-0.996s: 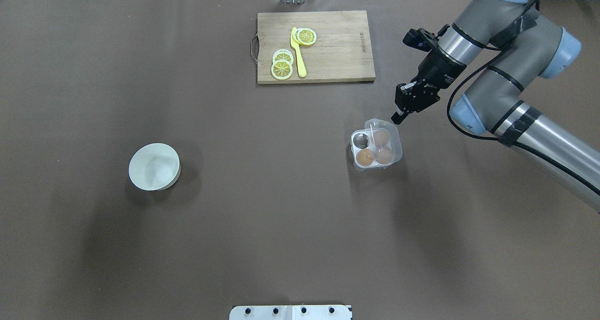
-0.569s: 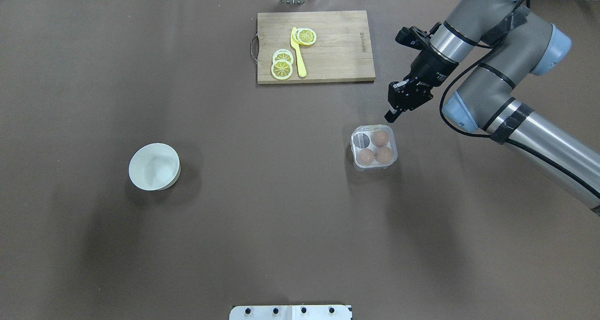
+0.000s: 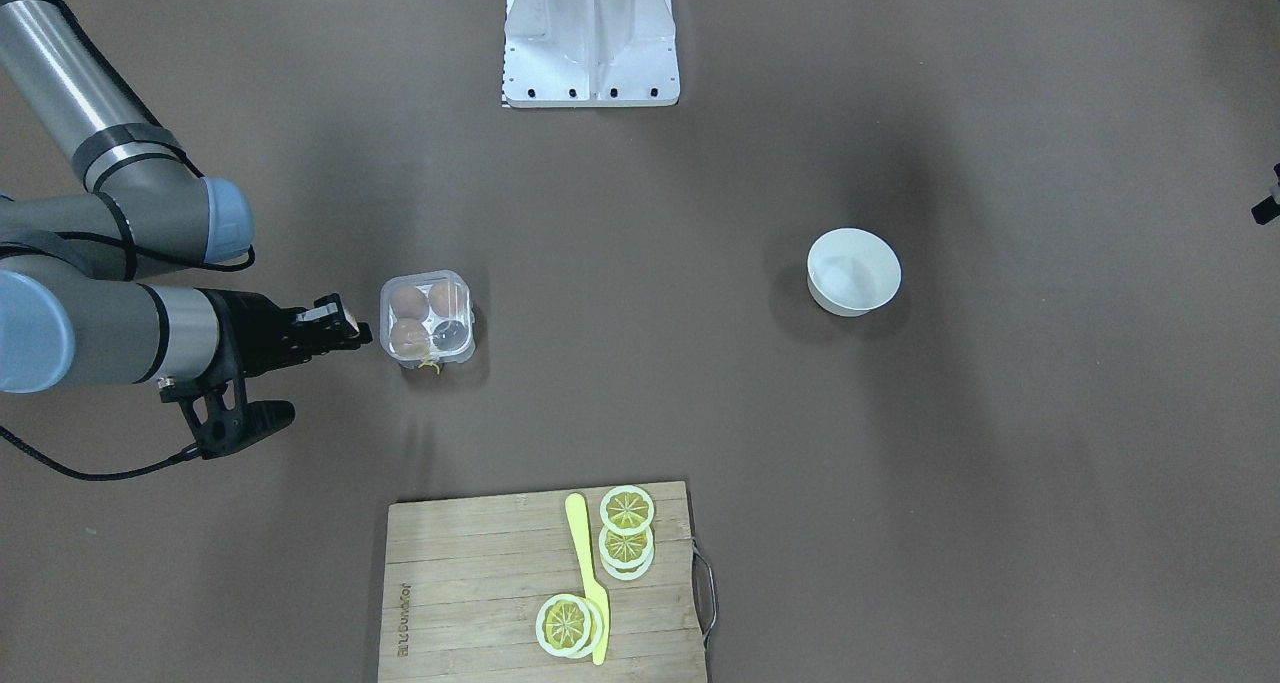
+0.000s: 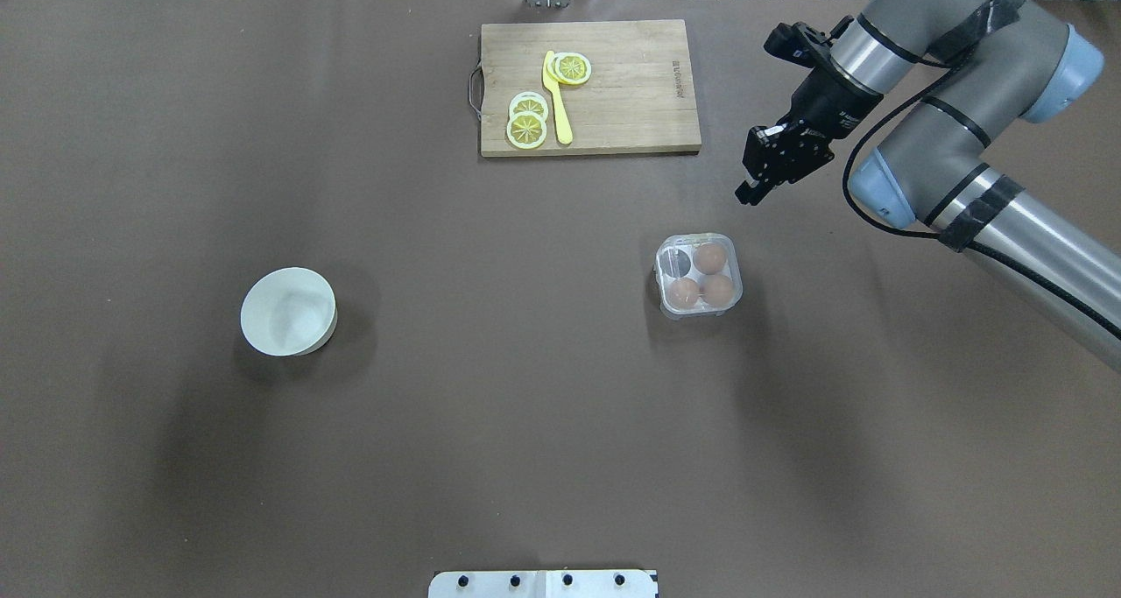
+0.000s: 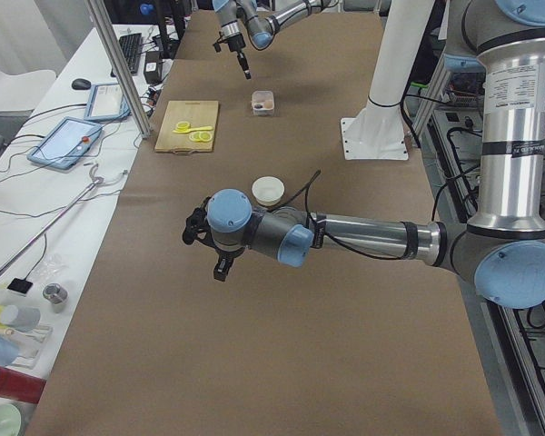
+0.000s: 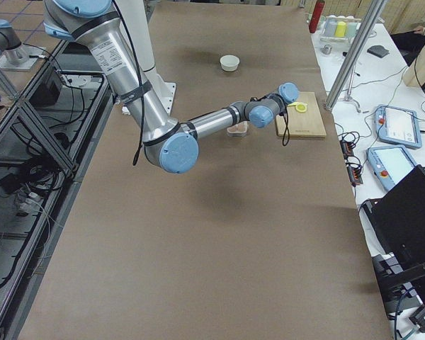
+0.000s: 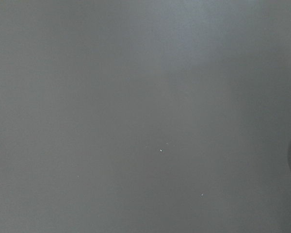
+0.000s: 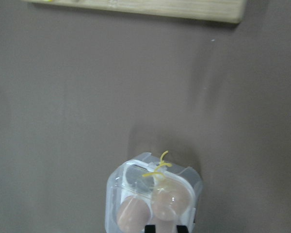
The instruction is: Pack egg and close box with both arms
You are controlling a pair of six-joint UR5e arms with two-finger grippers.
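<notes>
Zero contact: right end effector (image 4: 753, 192) closed, empty, near box (image 4: 699, 276)

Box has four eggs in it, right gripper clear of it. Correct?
No: the box holds three eggs, with one cup empty, as the overhead exterior view shows. The right gripper is indeed clear of it.

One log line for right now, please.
small clear plastic egg carton: lid down, three brown eggs inside | right gripper: shut, empty, apart from carton | left gripper: open or shut unclear, empty
</notes>
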